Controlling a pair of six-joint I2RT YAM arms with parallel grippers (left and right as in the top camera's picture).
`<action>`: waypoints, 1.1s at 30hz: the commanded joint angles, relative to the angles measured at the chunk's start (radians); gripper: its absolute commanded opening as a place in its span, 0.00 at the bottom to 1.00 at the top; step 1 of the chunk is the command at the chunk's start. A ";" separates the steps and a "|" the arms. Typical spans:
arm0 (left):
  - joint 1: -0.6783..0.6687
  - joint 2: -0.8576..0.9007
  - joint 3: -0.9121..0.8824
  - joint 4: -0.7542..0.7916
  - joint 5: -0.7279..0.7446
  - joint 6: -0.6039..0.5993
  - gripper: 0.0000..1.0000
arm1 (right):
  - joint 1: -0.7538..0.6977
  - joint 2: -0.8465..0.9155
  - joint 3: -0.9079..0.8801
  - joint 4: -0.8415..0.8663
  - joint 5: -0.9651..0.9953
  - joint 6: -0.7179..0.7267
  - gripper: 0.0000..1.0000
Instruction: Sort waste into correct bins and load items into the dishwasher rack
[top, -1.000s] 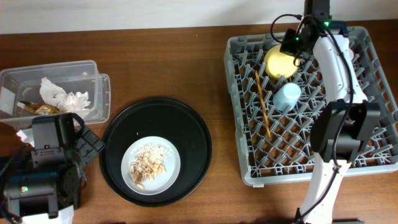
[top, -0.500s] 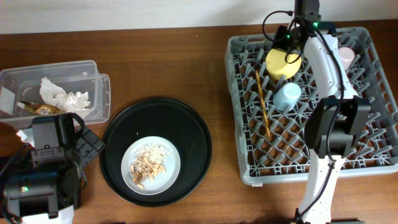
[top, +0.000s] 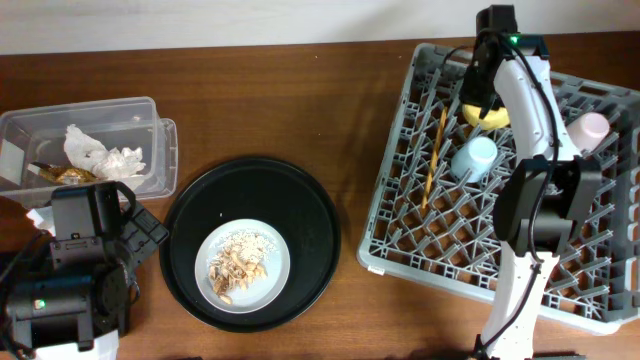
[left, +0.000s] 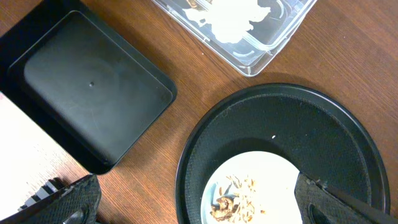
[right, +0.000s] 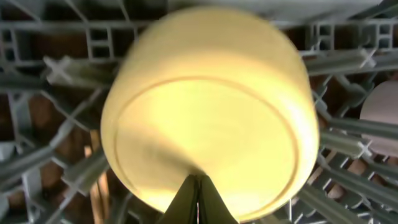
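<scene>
Putting the bowl in the rack, by the desk's right edge, looks like the job now. The right gripper pinches its rim. Next it should let go and lift up softly. The left gripper is spread wide, holding nothing, near the left edge.

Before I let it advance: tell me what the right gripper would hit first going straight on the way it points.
The yellow bowl: it fills the right wrist view directly ahead of the right gripper, sitting in the dishwasher rack. Whether they touch is unclear.
</scene>
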 joint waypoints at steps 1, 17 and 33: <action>0.006 0.001 0.011 0.002 -0.007 -0.010 0.99 | -0.024 -0.023 -0.009 -0.034 -0.034 -0.033 0.05; 0.006 0.001 0.011 0.002 -0.007 -0.010 0.99 | -0.093 -0.023 -0.009 0.182 -0.205 -0.030 0.05; 0.006 0.001 0.011 0.002 -0.007 -0.010 0.99 | 0.253 -0.057 -0.010 -0.130 -0.418 0.058 0.94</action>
